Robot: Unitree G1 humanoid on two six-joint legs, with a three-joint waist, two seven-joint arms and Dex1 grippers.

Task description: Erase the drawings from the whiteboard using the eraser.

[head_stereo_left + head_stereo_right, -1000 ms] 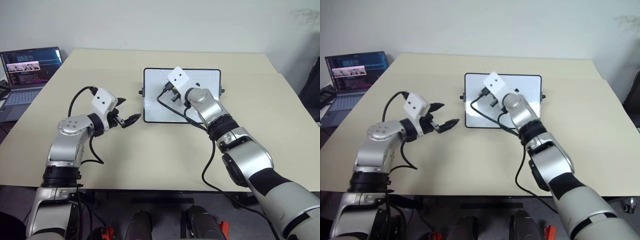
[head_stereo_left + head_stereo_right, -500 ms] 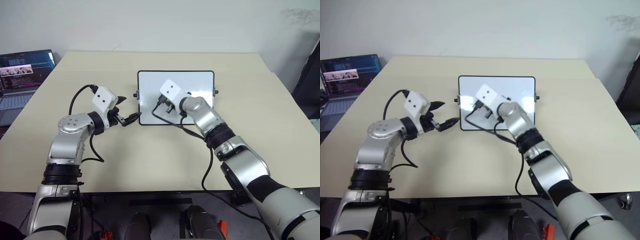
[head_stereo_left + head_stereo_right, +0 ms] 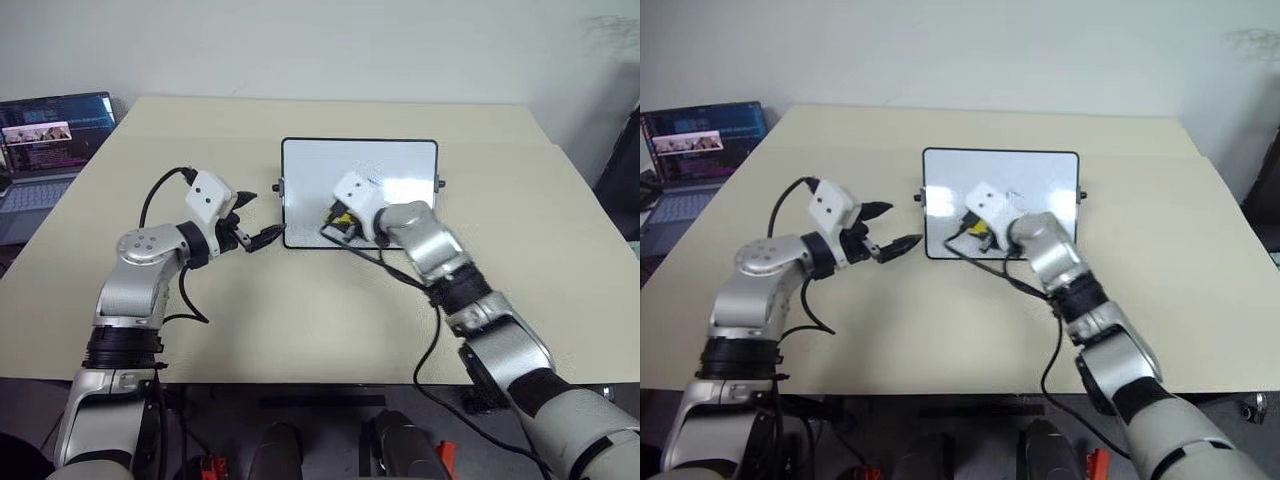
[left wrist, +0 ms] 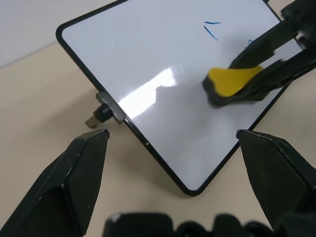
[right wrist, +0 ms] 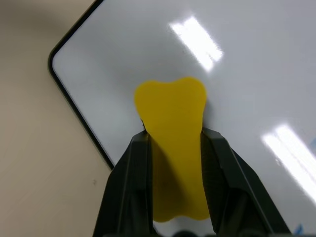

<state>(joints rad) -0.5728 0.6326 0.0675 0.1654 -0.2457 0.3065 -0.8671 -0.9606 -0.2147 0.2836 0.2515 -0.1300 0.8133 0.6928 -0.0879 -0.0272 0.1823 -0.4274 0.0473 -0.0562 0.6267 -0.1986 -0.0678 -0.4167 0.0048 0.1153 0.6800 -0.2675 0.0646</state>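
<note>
The whiteboard (image 3: 400, 160) lies flat at the table's middle, black-framed. Thin blue drawings (image 4: 211, 29) remain on it past the eraser, partly hidden by my right gripper's fingers (image 4: 276, 49). My right gripper (image 3: 336, 219) is shut on the yellow eraser (image 5: 172, 123), whose tip presses on the board's near-left part, close to the frame. My left gripper (image 3: 256, 226) hovers open just off the board's left short side, beside the small black knob (image 4: 98, 114), and nothing sits between its fingers (image 4: 74, 177).
An open laptop (image 3: 48, 135) stands at the table's far left corner. The beige table (image 3: 300, 320) spreads wide in front of the board. Black cables loop off both wrists, one (image 3: 385, 268) trailing over the board's near edge.
My right gripper has drawn the eraser back across the board from its middle to the near-left part, tipping further down. The left gripper has stayed put. The head camera shifted a little.
</note>
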